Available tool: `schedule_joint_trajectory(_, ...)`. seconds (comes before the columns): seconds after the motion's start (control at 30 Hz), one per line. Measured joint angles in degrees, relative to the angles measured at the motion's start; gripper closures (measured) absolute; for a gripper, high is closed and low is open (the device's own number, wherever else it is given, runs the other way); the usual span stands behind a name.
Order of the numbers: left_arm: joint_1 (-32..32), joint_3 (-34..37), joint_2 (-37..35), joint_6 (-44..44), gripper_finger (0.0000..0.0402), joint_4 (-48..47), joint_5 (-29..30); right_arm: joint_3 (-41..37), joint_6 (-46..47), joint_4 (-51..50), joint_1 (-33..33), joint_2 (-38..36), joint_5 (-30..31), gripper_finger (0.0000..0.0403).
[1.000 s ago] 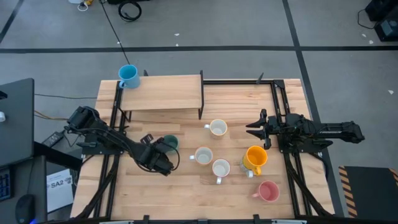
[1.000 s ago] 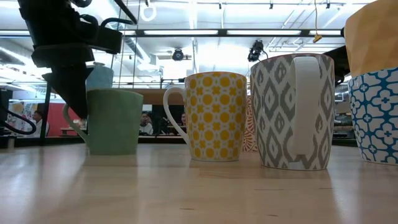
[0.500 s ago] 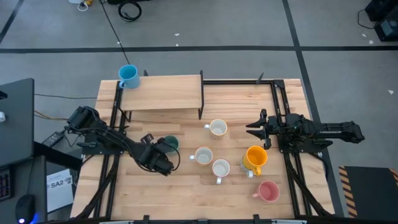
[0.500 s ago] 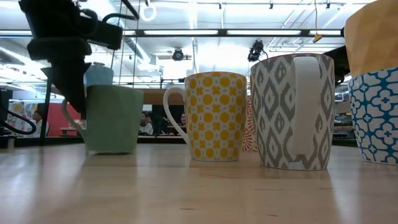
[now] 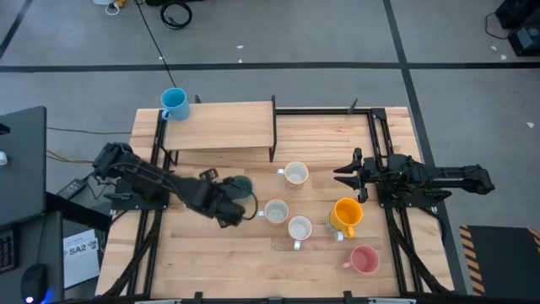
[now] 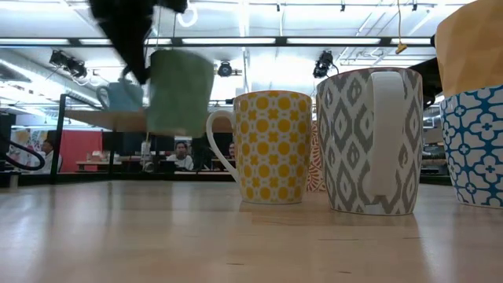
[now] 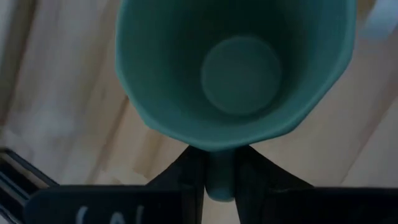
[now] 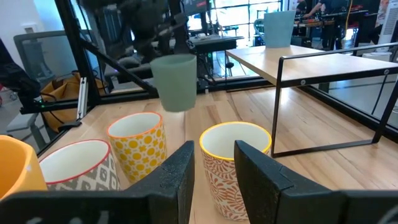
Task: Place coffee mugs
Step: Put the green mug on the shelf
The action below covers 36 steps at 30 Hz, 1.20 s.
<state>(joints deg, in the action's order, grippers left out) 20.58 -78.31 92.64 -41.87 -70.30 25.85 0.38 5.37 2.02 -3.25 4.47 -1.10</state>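
Left gripper (image 5: 239, 201) is clamped on the handle of the dark green mug (image 6: 181, 92); the low view shows that mug lifted clear of the table (image 5: 253, 262) and tilted, which the overhead picture cannot confirm. From the left wrist camera its glazed interior (image 7: 239, 74) is faceted with a flat base, handle pinched between both dark fingers (image 7: 186, 177).

Right gripper (image 5: 344, 175) waits near the orange-yellow mug (image 5: 347, 211), fingers parted and holding nothing.

Three patterned white mugs (image 5: 277, 211) cluster mid-table — yellow dots, grey lattice and orange fronds show only at low level; bare wood lies open toward the near edge. Blue mug (image 5: 174, 103) sits on the raised wooden shelf (image 5: 224, 125); pink mug (image 5: 364, 259) stands apart near the right front.
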Motion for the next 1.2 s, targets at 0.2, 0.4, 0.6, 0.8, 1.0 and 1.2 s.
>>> schedule_joint_trajectory(0.2, -6.7, -8.2, 0.0, 10.8, 0.0341, -4.1, 2.8, 0.0, 0.0, 0.0, 0.0, 0.0, 0.0, 0.0284)
schedule_joint_trajectory(0.4, -15.5, -14.7, -1.0, 14.6, 0.0341, -12.1, 8.1, 0.0, 0.0, 0.0, 0.0, 0.0, 0.0, 0.0284)
schedule_joint_trajectory(0.6, -27.1, -15.2, -4.7, 15.0, 0.0341, -16.3, 9.0, 0.0, 0.0, 0.0, 0.0, 0.0, 0.0, 0.0284)
schedule_joint_trajectory(0.8, -39.7, -14.7, -8.3, 19.0, 0.034, -15.4, 8.4, 0.0, 0.0, 0.0, 0.0, 0.0, 0.0, 0.0284)
schedule_joint_trajectory(1.0, -50.7, -14.6, -8.7, 24.8, 0.034, -13.6, 2.7, 0.0, 0.0, 0.0, 0.0, 0.0, 0.0, 0.0284)
schedule_joint_trajectory(1.2, -58.4, -14.6, -8.7, 29.1, 0.034, -6.2, -4.4, 0.0, 0.0, 0.0, 0.0, 0.0, 0.0, 0.0284)
